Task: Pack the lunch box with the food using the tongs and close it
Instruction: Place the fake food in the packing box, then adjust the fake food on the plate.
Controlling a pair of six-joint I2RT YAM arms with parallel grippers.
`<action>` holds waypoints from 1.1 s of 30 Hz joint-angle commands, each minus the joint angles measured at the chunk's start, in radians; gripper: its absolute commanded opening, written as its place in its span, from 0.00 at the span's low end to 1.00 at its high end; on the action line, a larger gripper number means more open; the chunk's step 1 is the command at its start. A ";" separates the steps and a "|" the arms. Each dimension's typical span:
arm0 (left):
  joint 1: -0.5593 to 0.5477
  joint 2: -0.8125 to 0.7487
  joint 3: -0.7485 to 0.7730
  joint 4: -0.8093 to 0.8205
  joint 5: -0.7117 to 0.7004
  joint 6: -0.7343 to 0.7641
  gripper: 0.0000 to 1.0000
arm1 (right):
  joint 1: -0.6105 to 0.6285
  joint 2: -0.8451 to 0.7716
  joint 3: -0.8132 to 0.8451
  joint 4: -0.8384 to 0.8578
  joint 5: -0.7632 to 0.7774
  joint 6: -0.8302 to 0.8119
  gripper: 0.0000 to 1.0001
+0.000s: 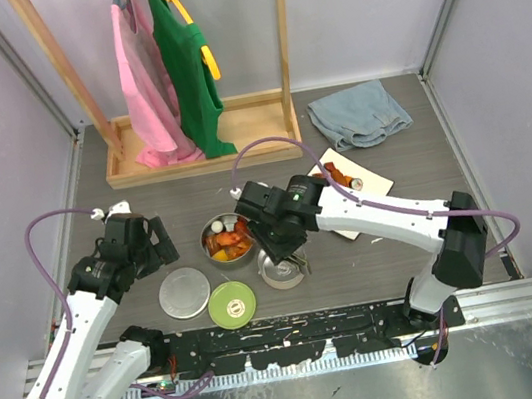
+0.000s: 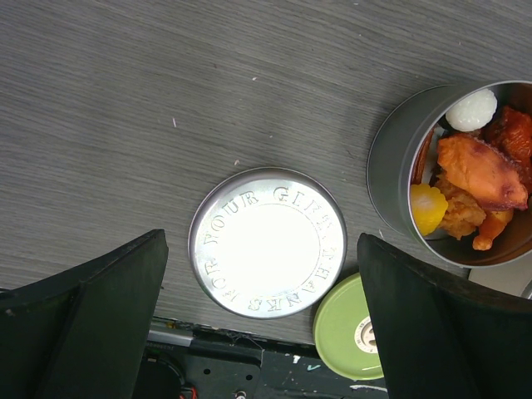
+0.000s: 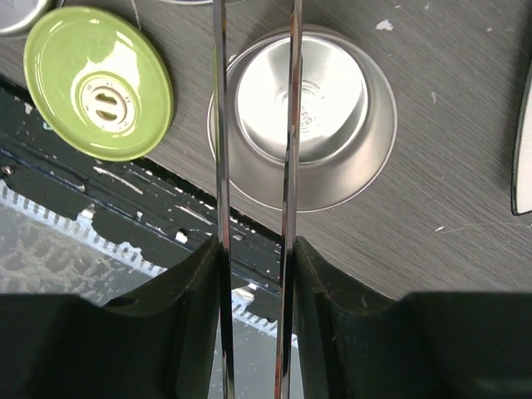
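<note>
One tin of the lunch box (image 1: 227, 242) holds orange, red and white food (image 2: 478, 170). The other tin (image 3: 303, 116) stands empty beside it. More food (image 1: 339, 171) lies on the white plate (image 1: 370, 183). The flat steel lid (image 2: 268, 243) and the lime-green lid (image 2: 353, 328) lie on the table near the front edge. My right gripper (image 3: 256, 249) is shut on the tongs (image 3: 219, 125), whose two thin arms run over the empty tin; their tips are out of view. My left gripper (image 2: 259, 241) hovers open above the steel lid, holding nothing.
A grey cloth (image 1: 359, 114) lies at the back right. A wooden rack (image 1: 202, 149) with pink and green garments stands at the back. The black rail (image 1: 297, 331) runs along the front edge, close to both lids.
</note>
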 commanded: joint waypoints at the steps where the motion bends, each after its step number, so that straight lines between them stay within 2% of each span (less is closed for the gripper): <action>1: 0.002 -0.019 0.020 0.036 -0.002 0.004 0.98 | -0.028 -0.080 0.049 0.019 0.063 0.033 0.41; 7: 0.003 -0.016 0.020 0.034 -0.003 0.004 0.98 | -0.071 -0.144 0.002 0.043 0.061 0.044 0.42; 14: 0.003 -0.012 0.021 0.034 -0.003 0.004 0.98 | -0.080 -0.157 -0.051 0.159 -0.120 0.020 0.42; 21: 0.003 -0.012 0.020 0.033 -0.006 0.004 0.98 | -0.080 -0.078 -0.058 0.247 -0.225 0.001 0.47; 27: 0.003 -0.012 0.021 0.033 -0.007 0.004 0.98 | -0.082 -0.020 -0.056 0.211 -0.181 0.000 0.47; 33: 0.003 -0.007 0.022 0.035 -0.003 0.004 0.98 | -0.081 -0.017 -0.069 0.273 -0.264 -0.020 0.40</action>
